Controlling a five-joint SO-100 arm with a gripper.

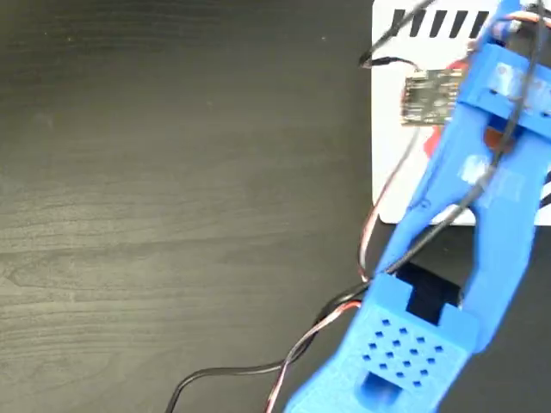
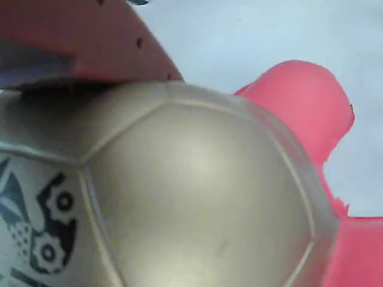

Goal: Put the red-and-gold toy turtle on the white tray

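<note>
The turtle hung over the tray, placing underway; jaws' grip couldn't be told. Next, I'd say: lower and release.

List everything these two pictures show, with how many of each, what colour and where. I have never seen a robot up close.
toy turtle: one, gold shell with a dark printed mark, coral-red limbs; fills the wrist view over a white surface. In the fixed view only a red sliver shows beside the arm.
white tray: one, white with dark stripes along its top edge; upper right of the fixed view.
table: one, dark wood grain; fills the rest of the fixed view.
circuit board: one, greenish; seen over the tray, by the arm.
cables: several, black, red and white; run along the arm and over the table.
robot arm: one, blue; right side, reaching over the tray.
hand: hidden; its state cannot be told.
</note>
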